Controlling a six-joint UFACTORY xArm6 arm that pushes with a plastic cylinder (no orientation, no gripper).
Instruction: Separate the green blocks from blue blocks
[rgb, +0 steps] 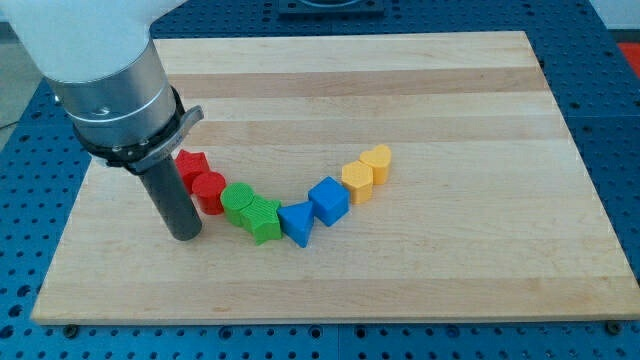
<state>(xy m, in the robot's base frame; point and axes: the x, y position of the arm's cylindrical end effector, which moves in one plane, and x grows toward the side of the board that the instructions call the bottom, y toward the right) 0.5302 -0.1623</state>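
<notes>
My tip rests on the wooden board at the view's left, just left of the red cylinder and a short way left of the green blocks. A round green block and a ridged green block touch each other. Right against the ridged one lies a blue triangular block, and a blue cube sits beside it to the right. The blocks form one curved chain.
A red star-like block lies above the red cylinder, partly behind the arm. A yellow pentagon-like block and a yellow heart-shaped block end the chain at the right. The wooden board lies on a blue perforated table.
</notes>
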